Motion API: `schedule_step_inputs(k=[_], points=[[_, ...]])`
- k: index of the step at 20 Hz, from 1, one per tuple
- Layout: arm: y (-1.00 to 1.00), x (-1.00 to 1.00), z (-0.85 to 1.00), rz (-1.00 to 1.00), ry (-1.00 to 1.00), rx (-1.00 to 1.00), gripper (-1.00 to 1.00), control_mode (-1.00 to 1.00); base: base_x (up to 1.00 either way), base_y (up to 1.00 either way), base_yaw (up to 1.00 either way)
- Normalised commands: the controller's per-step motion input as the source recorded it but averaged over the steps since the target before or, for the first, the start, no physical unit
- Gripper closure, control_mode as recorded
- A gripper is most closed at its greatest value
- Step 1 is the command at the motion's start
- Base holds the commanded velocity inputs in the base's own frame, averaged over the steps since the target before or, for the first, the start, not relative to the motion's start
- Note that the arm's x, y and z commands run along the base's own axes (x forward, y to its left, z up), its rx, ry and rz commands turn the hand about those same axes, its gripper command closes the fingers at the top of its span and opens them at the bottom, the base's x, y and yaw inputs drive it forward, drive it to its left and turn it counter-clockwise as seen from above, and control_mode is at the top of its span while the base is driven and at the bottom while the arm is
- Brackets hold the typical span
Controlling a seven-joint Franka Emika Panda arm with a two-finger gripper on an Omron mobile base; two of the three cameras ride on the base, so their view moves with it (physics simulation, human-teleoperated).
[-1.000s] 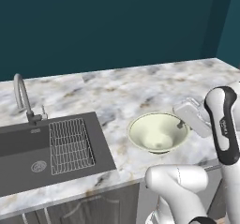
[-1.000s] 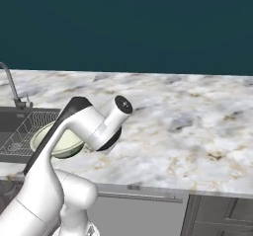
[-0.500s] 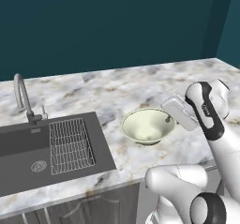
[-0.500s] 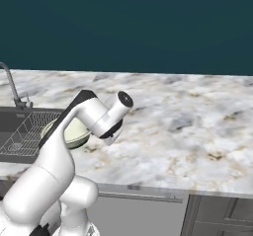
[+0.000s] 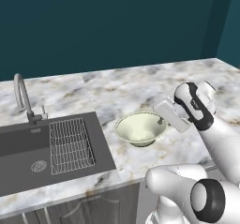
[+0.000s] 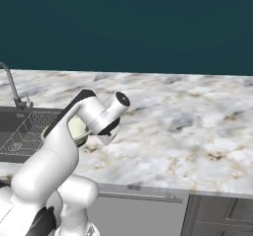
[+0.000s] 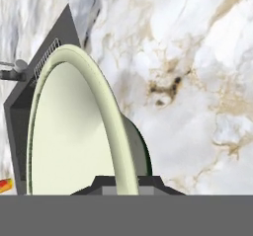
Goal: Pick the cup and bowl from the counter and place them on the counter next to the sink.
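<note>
Marble counter (image 5: 117, 89) beside sink (image 5: 28, 148); jaws pinch bowl (image 5: 138, 127) rim.

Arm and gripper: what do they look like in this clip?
The arm is glossy white with rounded links and dark grey to black joint bands and end caps. The gripper is a pale boxy hand with two small dark finger tips. No cables are visible.

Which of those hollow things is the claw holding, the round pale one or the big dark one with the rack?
The round pale one: the bowl. The claw is shut on its rim. It is held above the marble counter right of the dark sink, apart from it.
</note>
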Motion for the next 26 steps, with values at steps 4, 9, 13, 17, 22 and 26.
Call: schedule_step_inputs(k=[4,9,13,17,22,26], points=[[0.24,0.01,-0.4,0.0,0.0,0.0,1.0,-1.0,0.0,0.0,0.0],[0.24,0.0,-0.39,0.0,0.0,0.0,1.0,-1.0,0.0,0.0,0.0],[0.26,0.07,-0.39,0.0,0.0,0.0,1.0,-1.0,0.0,0.0,0.0],[0.09,0.22,-0.34,0.0,0.0,0.0,1.0,-1.0,0.0,0.0,0.0],[0.0,0.31,-0.38,0.0,0.0,0.0,1.0,-1.0,0.0,0.0,0.0],[0.0,0.33,-0.37,0.0,0.0,0.0,1.0,-1.0,0.0,0.0,0.0]])
